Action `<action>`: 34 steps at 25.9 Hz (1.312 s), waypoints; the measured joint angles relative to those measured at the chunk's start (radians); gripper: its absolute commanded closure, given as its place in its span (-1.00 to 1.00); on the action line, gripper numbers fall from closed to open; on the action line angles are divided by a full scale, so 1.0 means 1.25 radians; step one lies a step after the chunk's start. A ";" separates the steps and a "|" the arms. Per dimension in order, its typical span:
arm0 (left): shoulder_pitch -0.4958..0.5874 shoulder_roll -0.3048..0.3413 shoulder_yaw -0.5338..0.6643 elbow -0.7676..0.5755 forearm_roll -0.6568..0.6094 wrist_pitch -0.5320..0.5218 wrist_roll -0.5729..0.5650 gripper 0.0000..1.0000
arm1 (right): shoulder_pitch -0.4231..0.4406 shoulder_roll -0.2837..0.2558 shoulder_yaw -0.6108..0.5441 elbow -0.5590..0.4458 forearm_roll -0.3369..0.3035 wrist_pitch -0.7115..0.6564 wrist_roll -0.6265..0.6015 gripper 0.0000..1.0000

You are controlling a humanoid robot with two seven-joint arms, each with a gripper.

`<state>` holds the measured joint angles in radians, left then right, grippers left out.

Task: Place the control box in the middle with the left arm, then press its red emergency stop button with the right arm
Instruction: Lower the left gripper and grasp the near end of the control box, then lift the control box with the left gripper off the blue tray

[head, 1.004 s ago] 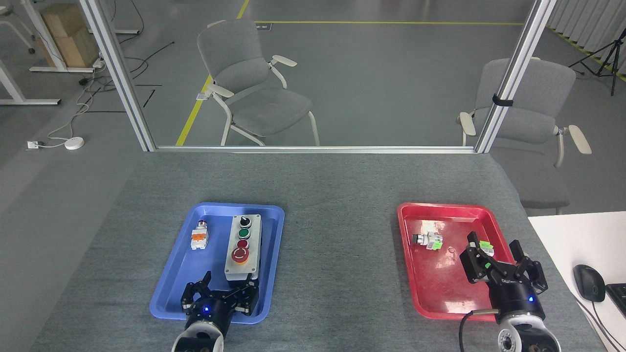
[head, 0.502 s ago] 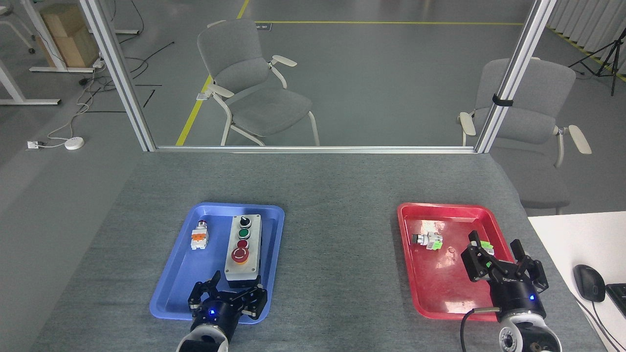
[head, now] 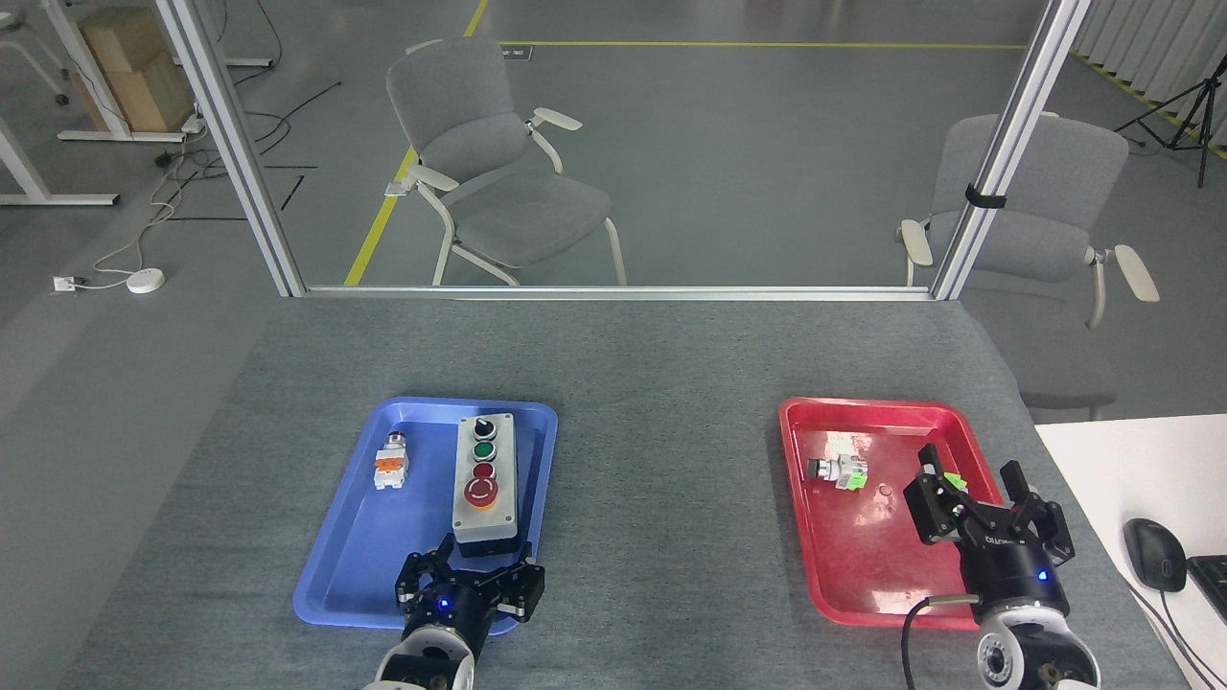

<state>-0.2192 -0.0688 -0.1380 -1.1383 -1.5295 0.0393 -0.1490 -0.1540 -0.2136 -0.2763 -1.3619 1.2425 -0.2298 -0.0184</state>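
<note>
Judging progress, I see the oblong light-grey control box [head: 486,473] inside the blue plastic tray [head: 337,565], not yet at the bench middle. My left end effector [head: 472,581] is spread open at its near end, gripping nothing. My right end effector [head: 983,498], open too, hangs over the red plastic tray [head: 815,565], and the big red mushroom emergency stop button [head: 480,492] is unpressed.

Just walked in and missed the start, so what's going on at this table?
The left claw sits open at the near end of the control box, which lies in the blue tray, not yet in the middle of the table. The right claw hovers open over the red tray, away from the box. The emergency stop button is untouched.
</note>
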 measured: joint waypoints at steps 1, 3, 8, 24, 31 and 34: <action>-0.013 0.001 0.000 0.014 0.000 0.002 0.001 -0.93 | 0.001 0.001 0.000 0.000 0.000 0.000 0.000 -0.97; -0.034 0.004 0.000 0.040 0.001 0.006 0.004 -0.93 | 0.003 0.002 0.000 0.000 0.000 0.000 0.000 -0.97; -0.084 0.008 0.003 0.097 0.004 0.015 0.005 -0.94 | 0.004 0.003 0.000 0.000 0.000 0.000 0.000 -0.97; -0.205 0.014 0.005 0.271 0.010 0.036 0.006 -0.92 | 0.002 0.002 0.000 0.000 -0.001 0.000 -0.002 -0.97; -0.234 0.019 0.005 0.323 0.013 0.026 0.007 0.74 | 0.003 0.001 0.000 0.000 -0.001 0.000 -0.003 -0.97; -0.240 0.024 0.006 0.328 0.024 0.018 0.012 1.00 | 0.004 0.001 0.000 0.000 -0.001 0.000 0.000 -0.97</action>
<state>-0.5186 -0.0384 -0.1309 -0.7280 -1.4989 0.0619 -0.1336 -0.1490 -0.2124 -0.2761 -1.3624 1.2410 -0.2304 -0.0188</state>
